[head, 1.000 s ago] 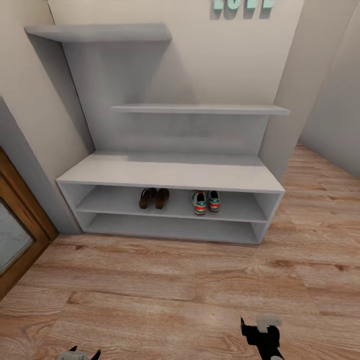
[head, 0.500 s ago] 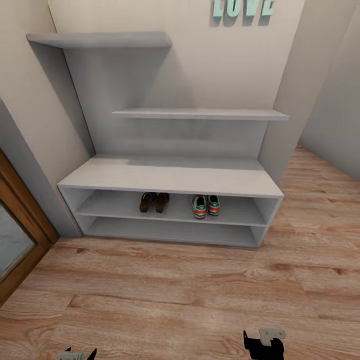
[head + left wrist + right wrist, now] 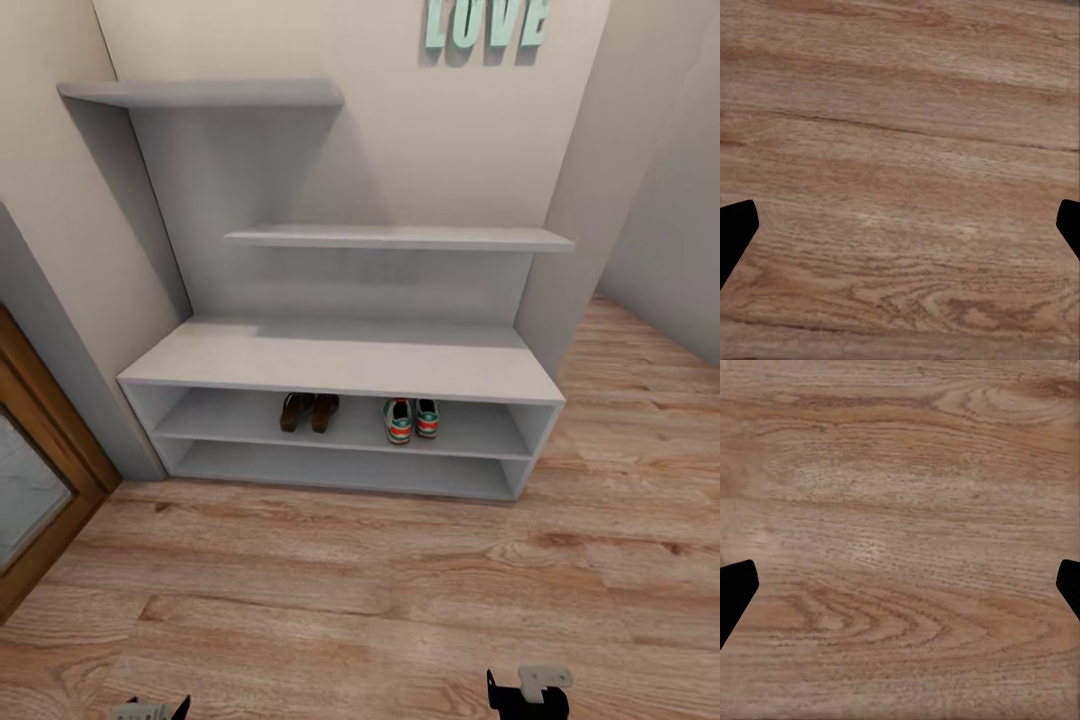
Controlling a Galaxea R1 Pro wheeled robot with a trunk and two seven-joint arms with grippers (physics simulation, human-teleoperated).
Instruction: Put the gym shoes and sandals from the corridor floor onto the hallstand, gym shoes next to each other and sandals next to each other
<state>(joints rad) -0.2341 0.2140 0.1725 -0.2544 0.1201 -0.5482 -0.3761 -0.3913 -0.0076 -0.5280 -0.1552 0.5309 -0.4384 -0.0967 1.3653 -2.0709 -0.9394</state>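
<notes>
Left claw (image 3: 900, 229): wide open, nothing between its dark fingertips, hanging over bare corridor floor (image 3: 900, 135); its tips peek in at the bottom edge of the head view (image 3: 155, 708)
Right claw (image 3: 900, 589): also spread open and empty above the planks; seen low at the right in the head view (image 3: 528, 690)
Floor: light brown wood planks with strong grain, running up to the foot of the rack
Hallstand (image 3: 340, 360): pale grey, low and wide, against a cream wall, well apart from both claws; its worktop is bare, two open shelf rows below, a grey back panel and two stepped wall shelves above
Upper shelf row: holds all four shoes
Sandals (image 3: 309, 411): brown pair, side by side and touching, left of centre, long axes running front to back into the shelf
Gym shoes (image 3: 411, 419): white, green and red-orange pair, just beside each other, right of the sandals, heels toward the room
Lower shelf row: open
Room: mint letters "LOVE" (image 3: 487, 20) on the wall above; a wood-framed door (image 3: 40, 480) at the left
</notes>
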